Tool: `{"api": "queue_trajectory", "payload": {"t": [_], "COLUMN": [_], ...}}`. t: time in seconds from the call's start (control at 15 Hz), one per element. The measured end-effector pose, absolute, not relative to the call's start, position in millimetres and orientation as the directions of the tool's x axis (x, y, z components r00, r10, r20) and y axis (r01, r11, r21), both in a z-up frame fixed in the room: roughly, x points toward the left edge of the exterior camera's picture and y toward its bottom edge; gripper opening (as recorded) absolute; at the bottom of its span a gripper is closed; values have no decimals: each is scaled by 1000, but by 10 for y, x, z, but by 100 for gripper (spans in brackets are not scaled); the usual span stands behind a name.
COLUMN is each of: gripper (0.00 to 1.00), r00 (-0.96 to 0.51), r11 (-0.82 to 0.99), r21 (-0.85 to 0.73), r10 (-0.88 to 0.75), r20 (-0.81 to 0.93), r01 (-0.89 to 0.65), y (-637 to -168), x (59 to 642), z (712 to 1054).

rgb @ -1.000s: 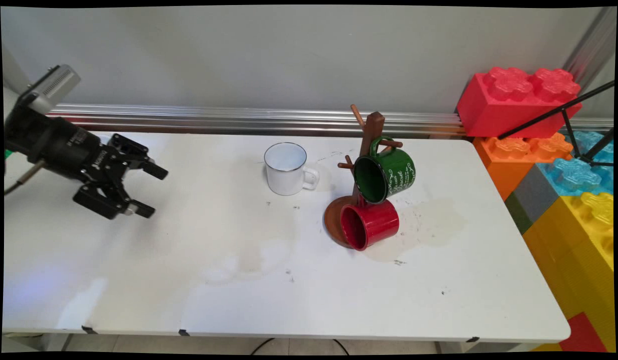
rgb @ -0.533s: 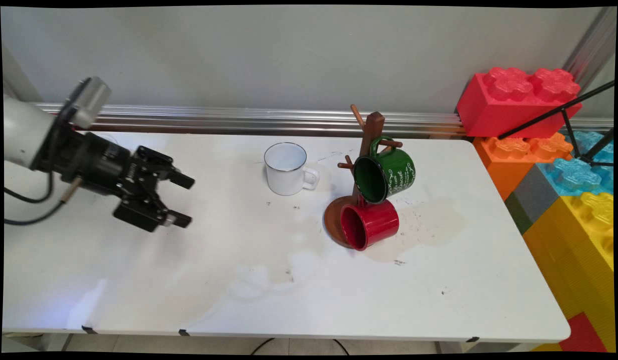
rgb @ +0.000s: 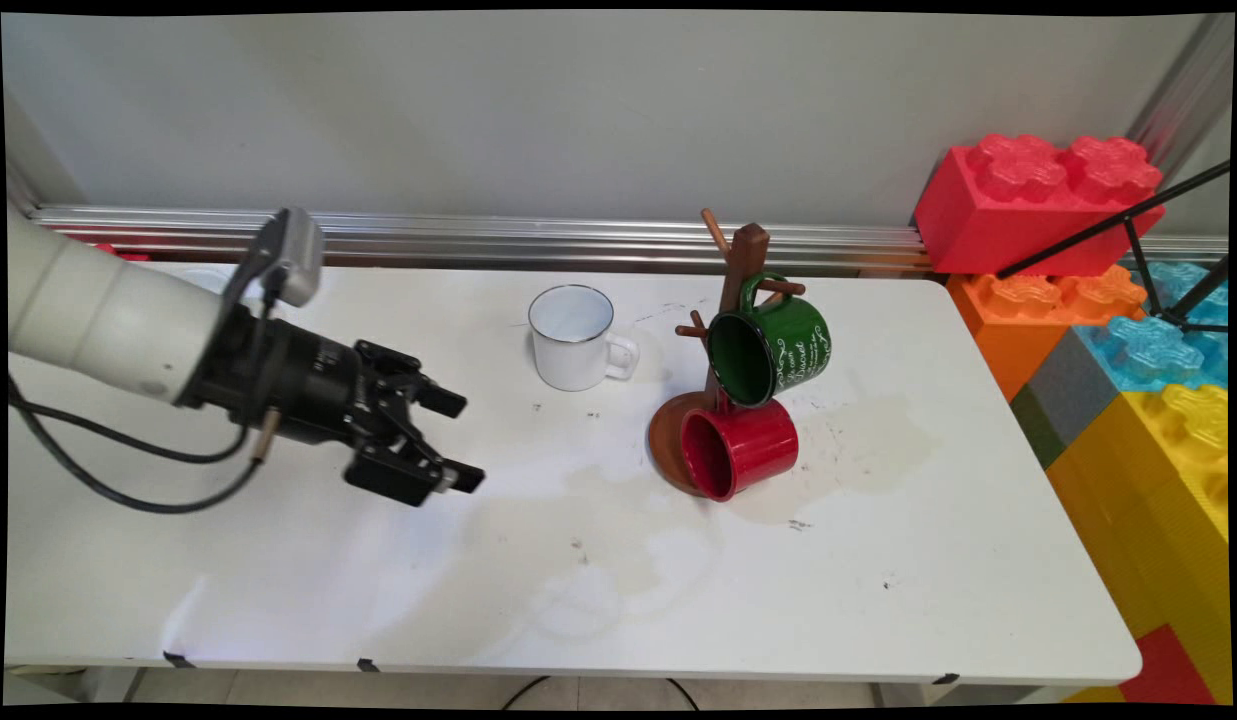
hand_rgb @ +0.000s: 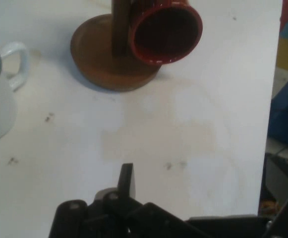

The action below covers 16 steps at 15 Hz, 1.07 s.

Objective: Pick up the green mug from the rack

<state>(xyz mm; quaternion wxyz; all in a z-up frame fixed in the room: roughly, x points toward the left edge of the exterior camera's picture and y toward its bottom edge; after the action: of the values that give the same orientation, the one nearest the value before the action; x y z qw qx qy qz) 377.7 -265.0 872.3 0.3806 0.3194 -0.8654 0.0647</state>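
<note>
White table (rgb: 278, 590) with white mug (rgb: 573, 338) and brown mug tree's round base (rgb: 668, 440).

Lighting's bright and even, seems to come from overhead — shadows on the table (rgb: 878, 560) are soft and pale, the clearest one spreading toward 4 o'clock from the red mug (rgb: 740, 447). Mild sheen on the green mug (rgb: 778, 345) and the metal rail (rgb: 538, 240). Main view is sharp, though straight edges bow near the borders. Hand view is softer — linkage at 6 o'clock is dark and fuzzy.
</note>
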Motion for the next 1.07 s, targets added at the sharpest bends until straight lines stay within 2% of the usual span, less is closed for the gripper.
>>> {"api": "queue_trajectory", "payload": {"t": [0.53, 1.07], "gripper": [100, 100], "r00": [-404, -313], "r11": [738, 719], "r21": [199, 210], "r10": [-550, -521], "r20": [731, 794], "r01": [-645, -663], "y": [-2675, -2780], "x": [3149, 2622], "z": [8538, 8626]}}
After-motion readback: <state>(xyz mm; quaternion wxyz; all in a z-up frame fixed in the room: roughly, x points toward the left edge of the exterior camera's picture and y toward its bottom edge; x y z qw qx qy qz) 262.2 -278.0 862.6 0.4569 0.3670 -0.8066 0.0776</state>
